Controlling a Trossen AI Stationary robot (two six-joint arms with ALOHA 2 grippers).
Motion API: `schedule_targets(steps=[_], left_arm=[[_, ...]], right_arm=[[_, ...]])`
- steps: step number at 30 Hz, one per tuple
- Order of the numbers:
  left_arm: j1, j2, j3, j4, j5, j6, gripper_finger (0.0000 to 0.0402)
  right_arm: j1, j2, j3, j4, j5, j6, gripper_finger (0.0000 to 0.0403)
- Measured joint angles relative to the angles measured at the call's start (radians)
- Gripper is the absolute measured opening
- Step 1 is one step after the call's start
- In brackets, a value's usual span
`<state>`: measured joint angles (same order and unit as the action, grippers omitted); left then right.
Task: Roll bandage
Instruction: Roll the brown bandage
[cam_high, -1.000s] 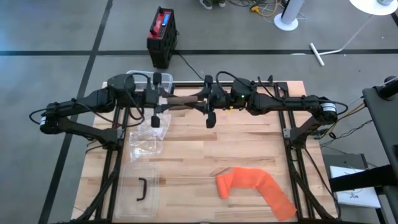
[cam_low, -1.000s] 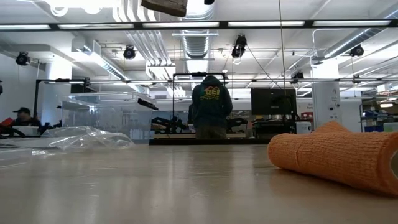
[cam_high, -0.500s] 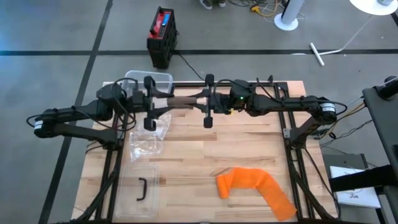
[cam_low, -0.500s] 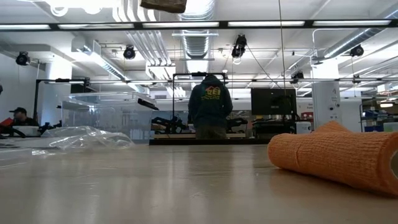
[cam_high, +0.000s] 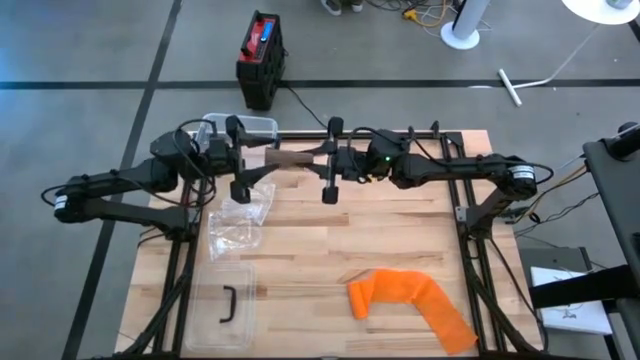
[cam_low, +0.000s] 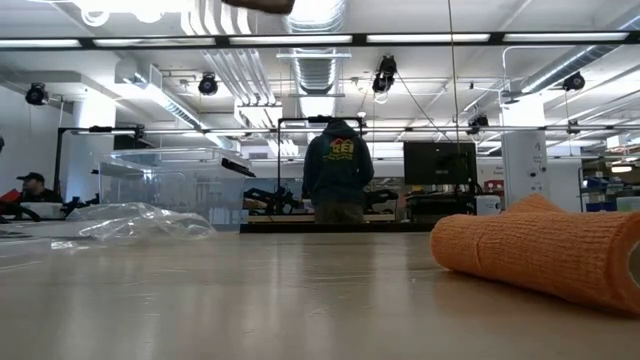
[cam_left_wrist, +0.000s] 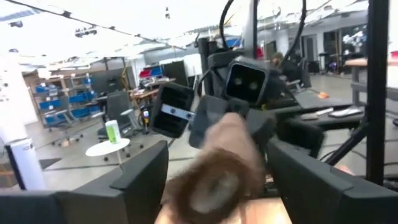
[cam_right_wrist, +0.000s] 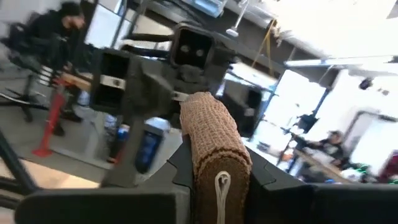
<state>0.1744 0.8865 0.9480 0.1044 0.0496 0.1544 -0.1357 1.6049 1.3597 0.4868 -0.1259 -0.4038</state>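
Jaws first: my right gripper (cam_high: 327, 188) is clamped on one end of the tan, tightly wound cloth bandage roll (cam_high: 293, 158), which I hold high above the far edge of the wooden slat table (cam_high: 400, 240); the right wrist view shows the roll (cam_right_wrist: 214, 146) pinched between both fingers, a pale loop of cord or elastic at its end facing the camera. My left gripper (cam_high: 238, 186) faces it from the other end with its fingers spread wide on either side of the roll, no longer gripping as far as I can see.

I judge this to be a handover or regrip during rolling: one side holds, the other is freed to reposition. Next I should bring the left fingers back onto the roll squarely before the right lets go, or it may drop or loosen.

Well apart, near the front right corner, lies an orange, partly unrolled stretch bandage (cam_high: 410, 297). A crumpled clear plastic bag (cam_high: 238, 222) rests below the left arm.
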Motion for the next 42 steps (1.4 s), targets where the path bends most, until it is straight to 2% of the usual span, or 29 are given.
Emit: schedule_targets(steps=[6,10,18,23,28,33,42], left_arm=[[0.0,0.014,0.001,0.003,0.002,0.023,0.0271],[0.0,0.014,0.0,-0.001,0.047,0.02,0.026],[0.001,0.033,-0.003,0.0,0.049,0.01,0.0228],[0.001,0.046,-0.003,0.012,0.048,-0.043,0.0216],[0.001,0.042,-0.003,0.011,0.05,-0.111,0.0205],[0.001,0.037,-0.003,0.011,0.1,-0.234,0.02],[0.003,0.058,-0.003,0.055,0.109,-0.416,0.0221]], right_arm=[[0.002,0.035,0.0,0.101,-0.035,0.091,0.0054],[0.002,0.049,-0.001,0.134,-0.035,0.09,0.0051],[0.002,0.05,-0.001,0.159,-0.003,0.035,0.0051],[0.003,0.05,-0.004,0.155,0.008,-0.052,0.0053],[0.006,0.05,-0.009,0.152,0.009,-0.212,0.0053],[0.007,0.05,-0.01,0.131,0.005,-0.38,0.0053],[0.009,0.049,-0.012,0.122,0.066,-0.591,0.0052]])
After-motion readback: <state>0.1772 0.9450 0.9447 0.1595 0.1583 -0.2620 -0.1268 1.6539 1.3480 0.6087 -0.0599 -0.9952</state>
